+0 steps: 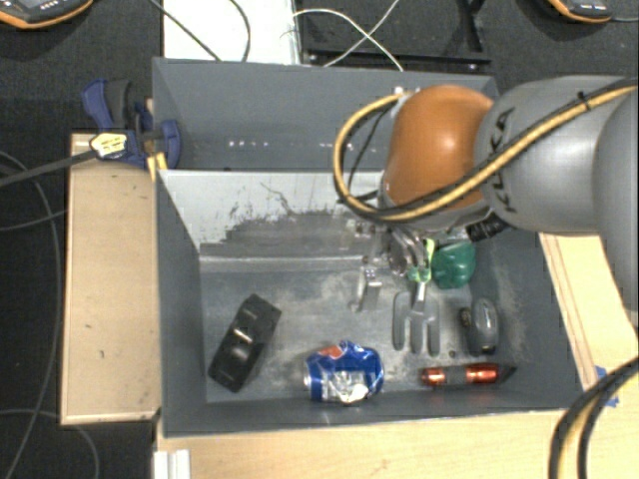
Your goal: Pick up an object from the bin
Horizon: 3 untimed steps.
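Asking as a newbie: which step is this, and what's in the bin?

Reply: approach, I'd say, nothing's picked yet. The hand hangs low over a grey fork-like tool, fingers apart. A green lump sits just beside it, with a grey mouse-shaped thing and a reddish tube near. A crushed blue can and a black block lie further left. Next it needs to centre over one and close.

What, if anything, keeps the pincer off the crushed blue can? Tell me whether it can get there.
Probably yes. The can lies alone on the bin floor with nothing on top, close beside the pincer; the black block sits well clear.
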Tool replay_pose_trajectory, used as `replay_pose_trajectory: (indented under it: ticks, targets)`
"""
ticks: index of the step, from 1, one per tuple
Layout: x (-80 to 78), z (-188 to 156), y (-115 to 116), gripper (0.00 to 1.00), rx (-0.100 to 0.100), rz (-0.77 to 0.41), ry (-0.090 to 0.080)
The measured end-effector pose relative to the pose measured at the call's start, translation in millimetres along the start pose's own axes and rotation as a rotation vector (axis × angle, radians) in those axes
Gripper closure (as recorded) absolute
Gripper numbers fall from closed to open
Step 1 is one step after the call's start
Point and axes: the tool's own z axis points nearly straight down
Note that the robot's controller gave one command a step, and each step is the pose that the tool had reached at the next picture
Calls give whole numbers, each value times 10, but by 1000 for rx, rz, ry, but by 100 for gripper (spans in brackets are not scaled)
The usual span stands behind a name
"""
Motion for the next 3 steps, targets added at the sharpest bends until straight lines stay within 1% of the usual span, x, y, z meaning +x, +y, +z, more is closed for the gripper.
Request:
replay_pose_trajectory:
  ticks: [1,2,3]
  targets:
    - [-19,-49,-4,0,0,3,-8]
    - [694,737,315,0,-1,-417,-17]
    - [842,138,336,0,1,-409,-11]
